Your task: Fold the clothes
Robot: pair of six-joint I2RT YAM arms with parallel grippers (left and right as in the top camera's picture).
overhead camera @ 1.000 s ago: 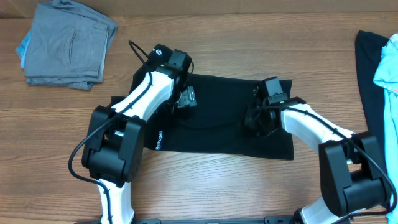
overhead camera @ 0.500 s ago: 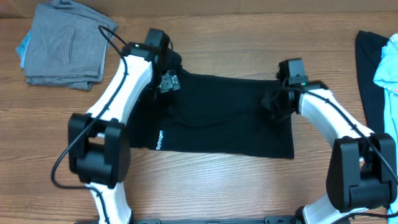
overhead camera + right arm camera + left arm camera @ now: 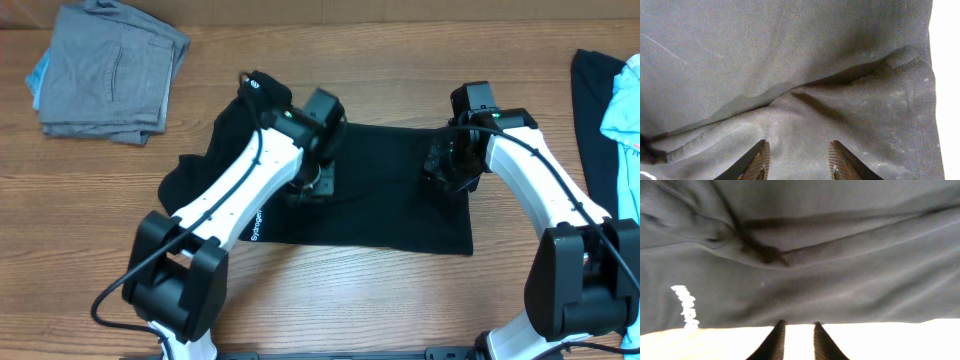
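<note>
Two pincers are down over one black shirt (image 3: 380,205), which is spread across the wooden table (image 3: 400,300) and lies beneath and between them both. The left pincer (image 3: 318,182) is over the shirt's middle. From its own wrist view its jaws stand nearly together, with only a slim bright gap. The shirt's edge comes right up to the tips, and I cannot tell whether they nip it. Ahead of those tips the cloth runs in long creases, and the white lettering (image 3: 687,307) sits off to one side. The right pincer (image 3: 445,175) is near the shirt's far side edge, jaws apart at a middling width and gripping nothing, with a rumpled fold of cloth just ahead of them. A folded grey garment (image 3: 105,70) lies well away from the left pincer. A light blue garment (image 3: 622,110) on another black garment (image 3: 590,130) lies well beyond the right pincer, at the table's edge.
</note>
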